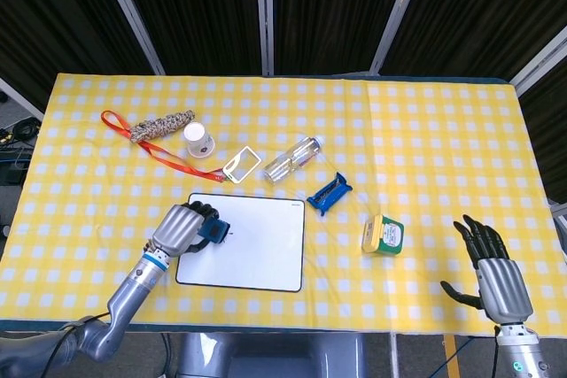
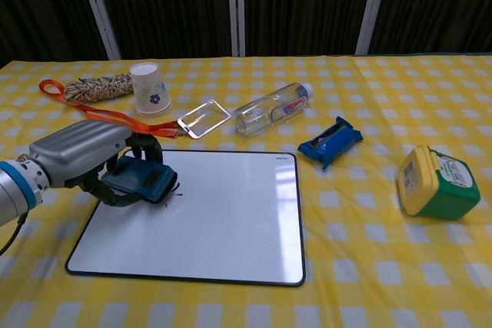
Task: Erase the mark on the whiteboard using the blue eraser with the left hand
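The whiteboard (image 1: 257, 250) (image 2: 231, 224) lies flat near the front edge of the yellow checked table. My left hand (image 1: 179, 229) (image 2: 77, 155) grips the blue eraser (image 1: 213, 231) (image 2: 142, 180) and holds it over the board's left edge. A small dark mark (image 2: 174, 192) (image 1: 229, 234) shows on the board just right of the eraser. My right hand (image 1: 496, 273) hangs off the table's front right corner with its fingers spread and nothing in it; the chest view does not show it.
Behind the board lie an orange lanyard (image 1: 155, 148) with a card holder (image 2: 204, 119), a woven bundle (image 2: 96, 86), a paper cup (image 2: 149, 88) and a clear bottle (image 2: 271, 109). A blue packet (image 2: 330, 142) and a green and yellow tub (image 2: 430, 182) sit to the right.
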Tool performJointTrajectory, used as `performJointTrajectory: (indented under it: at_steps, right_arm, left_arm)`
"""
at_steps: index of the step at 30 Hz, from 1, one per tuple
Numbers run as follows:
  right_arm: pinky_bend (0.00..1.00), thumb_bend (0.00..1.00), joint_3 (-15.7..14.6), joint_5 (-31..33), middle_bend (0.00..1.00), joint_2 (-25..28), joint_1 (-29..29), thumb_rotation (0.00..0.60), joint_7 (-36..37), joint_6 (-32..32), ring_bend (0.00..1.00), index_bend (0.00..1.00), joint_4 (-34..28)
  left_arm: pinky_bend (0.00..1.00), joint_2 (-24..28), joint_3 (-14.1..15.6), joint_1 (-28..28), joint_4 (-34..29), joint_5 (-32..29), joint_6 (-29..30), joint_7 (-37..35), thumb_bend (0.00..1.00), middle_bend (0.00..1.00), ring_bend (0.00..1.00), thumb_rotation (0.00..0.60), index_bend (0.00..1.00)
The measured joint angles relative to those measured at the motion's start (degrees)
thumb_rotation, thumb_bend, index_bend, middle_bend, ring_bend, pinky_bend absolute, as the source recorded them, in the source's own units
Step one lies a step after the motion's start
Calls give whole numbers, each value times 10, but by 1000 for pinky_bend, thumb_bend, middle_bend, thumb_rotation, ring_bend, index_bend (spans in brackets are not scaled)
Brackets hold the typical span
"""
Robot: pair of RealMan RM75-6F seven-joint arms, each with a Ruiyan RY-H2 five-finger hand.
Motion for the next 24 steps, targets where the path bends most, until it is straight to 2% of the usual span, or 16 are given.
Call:
performJointTrajectory:
  at_steps: [15, 24]
  right_arm:
    - [0, 71, 4, 3, 0, 10, -1, 600, 21, 4, 0, 0, -3]
    - [0, 71, 3, 2, 0, 10, -1, 600, 21, 3, 0, 0, -4]
  left_arm:
    - [509, -64, 3, -22, -33, 19, -15, 44, 566, 580, 540, 600, 781]
    - [509, -81, -19, -35, -54, 15, -16, 75, 566, 580, 540, 600, 780]
